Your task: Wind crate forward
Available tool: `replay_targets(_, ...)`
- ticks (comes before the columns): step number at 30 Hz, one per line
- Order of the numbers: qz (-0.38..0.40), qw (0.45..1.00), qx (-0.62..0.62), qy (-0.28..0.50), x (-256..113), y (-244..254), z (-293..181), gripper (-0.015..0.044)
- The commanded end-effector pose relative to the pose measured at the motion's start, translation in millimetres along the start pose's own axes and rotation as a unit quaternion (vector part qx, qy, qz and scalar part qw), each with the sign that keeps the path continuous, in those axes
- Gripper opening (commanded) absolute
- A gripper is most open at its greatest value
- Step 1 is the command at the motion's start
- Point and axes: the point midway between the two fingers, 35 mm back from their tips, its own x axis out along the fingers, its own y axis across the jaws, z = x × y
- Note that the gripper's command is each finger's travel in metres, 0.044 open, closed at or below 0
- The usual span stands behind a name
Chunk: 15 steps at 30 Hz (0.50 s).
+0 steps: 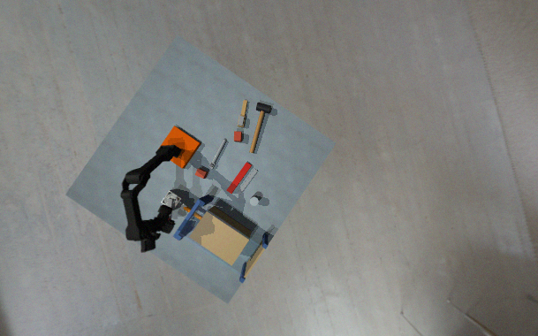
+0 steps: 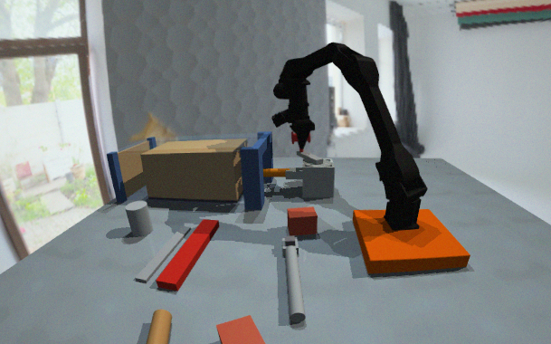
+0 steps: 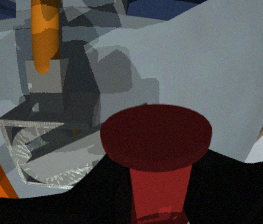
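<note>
The tan crate (image 1: 224, 240) (image 2: 192, 176) sits flat inside the clear-panelled cubby, behind the blue frame (image 1: 188, 223) (image 2: 252, 181). From above, a narrow gap shows between crate and frame; contact cannot be told. An orange strap (image 2: 276, 172) (image 3: 45, 35) runs through the frame to the grey winch (image 1: 170, 200) (image 2: 318, 183). The handle's flat grey arm (image 2: 310, 157) (image 3: 67, 159) lies across the winch top, pointing toward the gripper; its key is hidden. My gripper (image 2: 301, 144) (image 3: 144, 135) is shut on the handle's red knob (image 3: 156, 135), beside the winch.
A red block (image 1: 201, 172) (image 2: 302, 222) and a grey socket bar (image 1: 219, 153) (image 2: 294, 281) lie near the orange base (image 1: 187, 155) (image 2: 413, 253). A red bar (image 1: 239, 178) (image 2: 189, 253), grey cylinder (image 1: 254, 201) (image 2: 138, 218) and hammer (image 1: 258, 131) lie farther off.
</note>
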Motion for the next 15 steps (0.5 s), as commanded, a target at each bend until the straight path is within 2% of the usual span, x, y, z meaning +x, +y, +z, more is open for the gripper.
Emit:
replay_targets(1,0.014,0.999,-0.024,-0.024,-2.1,15.2,25.9,0.0000)
replay_targets(15,0.014,0.999,-0.024,-0.024,-2.4,19.4,30.8,0.0000)
